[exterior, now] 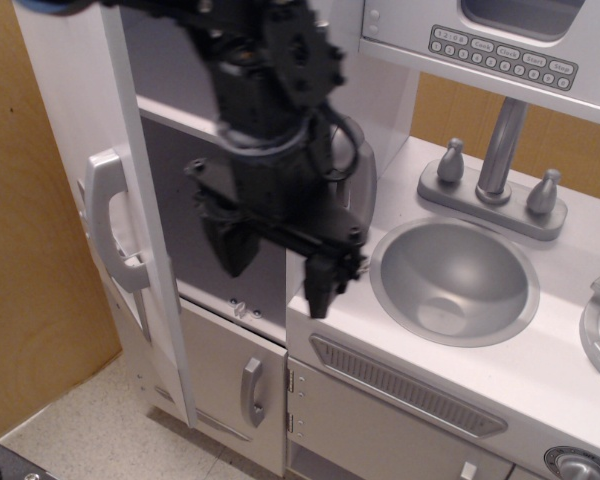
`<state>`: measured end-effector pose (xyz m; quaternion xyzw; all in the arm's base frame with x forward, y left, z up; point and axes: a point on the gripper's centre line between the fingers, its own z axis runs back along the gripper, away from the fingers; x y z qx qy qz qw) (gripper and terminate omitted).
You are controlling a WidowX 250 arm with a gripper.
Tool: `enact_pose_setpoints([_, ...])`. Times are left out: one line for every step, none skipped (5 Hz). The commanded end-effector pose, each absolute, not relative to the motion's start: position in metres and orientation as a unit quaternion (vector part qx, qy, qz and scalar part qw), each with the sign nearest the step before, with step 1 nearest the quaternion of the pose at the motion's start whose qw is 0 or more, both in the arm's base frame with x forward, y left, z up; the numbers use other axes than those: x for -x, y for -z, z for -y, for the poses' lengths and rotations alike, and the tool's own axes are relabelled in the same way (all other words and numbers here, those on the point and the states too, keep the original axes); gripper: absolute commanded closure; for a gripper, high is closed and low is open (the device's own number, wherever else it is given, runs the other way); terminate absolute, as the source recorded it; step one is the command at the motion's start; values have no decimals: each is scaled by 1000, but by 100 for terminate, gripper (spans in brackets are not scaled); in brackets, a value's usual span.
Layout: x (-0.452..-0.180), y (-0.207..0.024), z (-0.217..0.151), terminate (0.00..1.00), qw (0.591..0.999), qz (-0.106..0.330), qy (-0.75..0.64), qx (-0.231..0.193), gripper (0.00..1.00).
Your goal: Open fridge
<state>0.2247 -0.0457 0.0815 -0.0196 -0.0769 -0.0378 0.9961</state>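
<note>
The white fridge (170,120) stands at the left with its large door (75,110) swung open toward me. The door's long grey curved handle (110,230) faces left. A white shelf and the grey back wall show inside. My black gripper (275,265) hangs in front of the fridge's opening and right wall, pointing down. Its two fingers (325,285) stand apart with nothing between them. It is well to the right of the door and touches neither the door nor the handle. The arm hides much of the fridge's inside.
A smaller lower door with a short grey handle (252,390) sits below the fridge. To the right are the grey sink (455,280), the faucet (500,150), the microwave keypad (500,55) and the oven vent grille (410,385). A wooden panel (30,300) stands at the left.
</note>
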Motion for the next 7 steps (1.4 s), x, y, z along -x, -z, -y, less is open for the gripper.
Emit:
enact_pose_setpoints([-270, -101, 7, 0, 987, 154, -23, -46, 0])
enact_pose_setpoints([-283, -108, -25, 0, 982, 162, -74, -58, 0])
enact_pose_setpoints([-285, -114, -51, 0, 979, 158, -106, -67, 0])
enact_pose_setpoints([-272, -115, -82, 0, 978, 164, -100, -82, 0])
enact_pose_setpoints([-255, -109, -112, 0, 988, 120, -69, -71, 0])
enact_pose_setpoints([-236, -104, -139, 0, 984, 138, -55, -100, 0])
enact_pose_setpoints([-221, -106, -166, 0, 984, 139, -44, -102, 0])
